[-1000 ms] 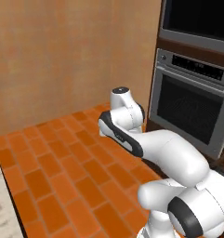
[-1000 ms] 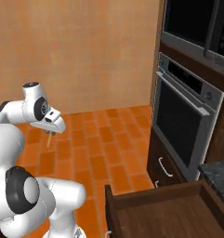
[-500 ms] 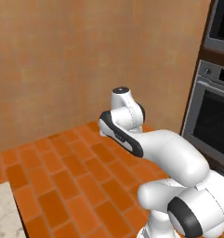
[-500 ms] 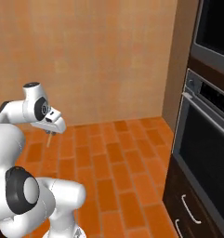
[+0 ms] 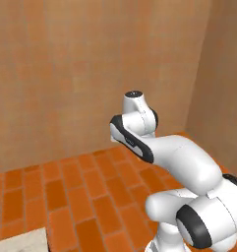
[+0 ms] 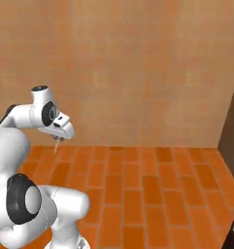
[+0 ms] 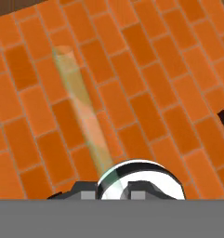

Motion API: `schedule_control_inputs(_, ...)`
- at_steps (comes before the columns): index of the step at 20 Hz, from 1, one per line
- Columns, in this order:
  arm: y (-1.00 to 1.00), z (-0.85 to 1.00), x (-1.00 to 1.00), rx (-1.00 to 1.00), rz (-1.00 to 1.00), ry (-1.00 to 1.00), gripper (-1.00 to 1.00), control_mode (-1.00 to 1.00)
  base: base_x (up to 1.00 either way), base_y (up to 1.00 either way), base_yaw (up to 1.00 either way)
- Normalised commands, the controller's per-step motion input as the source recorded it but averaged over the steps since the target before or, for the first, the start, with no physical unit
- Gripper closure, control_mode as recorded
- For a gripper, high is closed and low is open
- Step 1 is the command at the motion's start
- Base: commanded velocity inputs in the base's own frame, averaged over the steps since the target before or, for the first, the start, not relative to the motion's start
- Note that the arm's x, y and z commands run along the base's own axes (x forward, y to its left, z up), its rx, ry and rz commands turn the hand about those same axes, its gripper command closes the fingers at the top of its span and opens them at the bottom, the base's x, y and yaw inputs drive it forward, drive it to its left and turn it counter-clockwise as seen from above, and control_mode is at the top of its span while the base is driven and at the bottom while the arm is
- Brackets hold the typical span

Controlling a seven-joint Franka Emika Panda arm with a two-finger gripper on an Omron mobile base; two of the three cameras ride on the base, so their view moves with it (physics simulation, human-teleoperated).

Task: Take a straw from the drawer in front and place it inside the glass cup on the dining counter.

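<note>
The white arm's two-finger end effector (image 6: 59,138) hangs above the orange brick-pattern floor (image 6: 138,185), nearly closed on the very thin, pale beige straight straw (image 6: 56,146). In the right base view the straw projects downward from between the fingertips as a short stick. In the hand view it appears as a pale, translucent streak (image 7: 81,107) running away from the camera over the bricks.

Risks, as a judgement. The hold is a pinch on a thin, smooth stick, apparently near one end, so the straw could pivot or slip out if the base turns or brakes sharply. A tilted straw would then miss a narrow cup mouth, or tip the cup by pushing on its rim. A straw dropped on this floor would be hard to pick up again.

Hidden or unclear. The plain tan wall (image 5: 90,74) and floor give no sign of how far the dining table and its cup lie. In the left base view the arm's own links cover the end effector. The hand view cuts off the fingertips at its lower edge, so the exact contact point on the straw cannot be told. The straw's far end blurs into the bricks. A dark edge (image 6: 232,141) at the right of the right base view is too cropped to identify.
</note>
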Motion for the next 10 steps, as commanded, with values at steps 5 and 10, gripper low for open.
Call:
schedule_control_inputs(5,0.0,0.0,0.0,0.0,0.0,0.0,1.0,1.0,1.0,-0.01,0.66)
schedule_control_inputs(10,0.0,0.0,0.0,0.0,0.0,0.0,1.0,1.0,1.0,-0.06,0.7)
